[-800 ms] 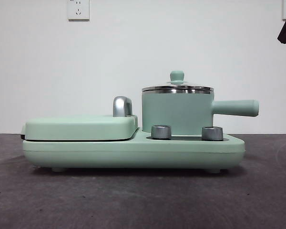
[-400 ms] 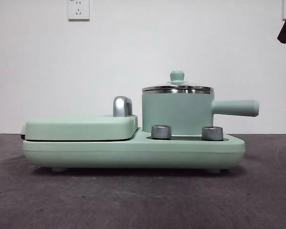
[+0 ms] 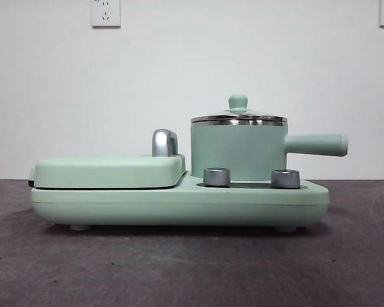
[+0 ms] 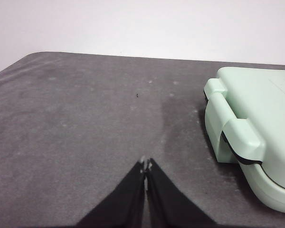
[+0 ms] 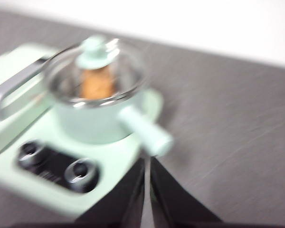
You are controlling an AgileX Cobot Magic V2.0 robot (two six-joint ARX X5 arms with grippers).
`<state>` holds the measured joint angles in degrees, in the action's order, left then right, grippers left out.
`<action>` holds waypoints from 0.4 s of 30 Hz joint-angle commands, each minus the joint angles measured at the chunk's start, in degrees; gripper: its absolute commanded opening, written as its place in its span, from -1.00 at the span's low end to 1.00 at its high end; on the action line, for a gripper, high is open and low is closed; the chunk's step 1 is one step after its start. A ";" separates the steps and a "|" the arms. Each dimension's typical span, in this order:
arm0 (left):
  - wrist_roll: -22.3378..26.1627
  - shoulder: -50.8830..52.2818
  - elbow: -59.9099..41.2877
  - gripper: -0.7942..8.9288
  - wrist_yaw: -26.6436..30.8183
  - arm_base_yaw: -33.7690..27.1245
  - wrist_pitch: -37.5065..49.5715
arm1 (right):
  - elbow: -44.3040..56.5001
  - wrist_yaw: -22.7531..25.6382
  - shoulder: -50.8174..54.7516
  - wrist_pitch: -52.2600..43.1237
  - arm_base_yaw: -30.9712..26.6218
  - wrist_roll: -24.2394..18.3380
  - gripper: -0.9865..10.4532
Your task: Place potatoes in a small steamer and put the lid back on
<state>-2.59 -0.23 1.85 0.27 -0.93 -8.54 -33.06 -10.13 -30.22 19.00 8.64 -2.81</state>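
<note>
The mint-green small steamer (image 3: 238, 152) stands on the right half of the cooker base, its straight handle (image 3: 317, 144) pointing right. The glass lid (image 3: 238, 117) with its mint ball knob sits on the steamer's steel rim. Through the glass in the blurred right wrist view, the orange-brown potato (image 5: 97, 83) lies inside the steamer (image 5: 97, 116) under the lid (image 5: 96, 54). My right gripper (image 5: 147, 164) is shut and empty, hanging back from the steamer's handle. My left gripper (image 4: 146, 166) is shut and empty over bare table, beside the griddle end of the cooker.
The flat mint-green griddle (image 3: 109, 171) with its chrome handle (image 3: 164, 142) fills the cooker's left half (image 4: 256, 128). Two steel knobs (image 3: 216, 177) sit on the base (image 3: 179, 206) in front of the steamer. Dark grey table (image 3: 192, 268) runs around it.
The black tip of an arm at the top right corner of the front view has gone out of the picture. The steamer and lid have not moved.
</note>
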 commanded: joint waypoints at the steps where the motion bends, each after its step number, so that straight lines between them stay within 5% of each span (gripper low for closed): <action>1: 0.17 0.04 -1.14 -0.82 -0.02 0.04 0.68 | 11.61 3.08 9.70 -9.20 -2.49 -0.15 -0.80; 12: 0.15 0.04 -1.14 -0.82 -0.02 0.04 0.66 | 32.37 9.35 29.44 -13.90 -5.18 5.01 -0.80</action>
<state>-2.57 -0.23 1.85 0.25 -0.91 -8.54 -0.93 -1.10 -1.58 5.34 3.38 0.58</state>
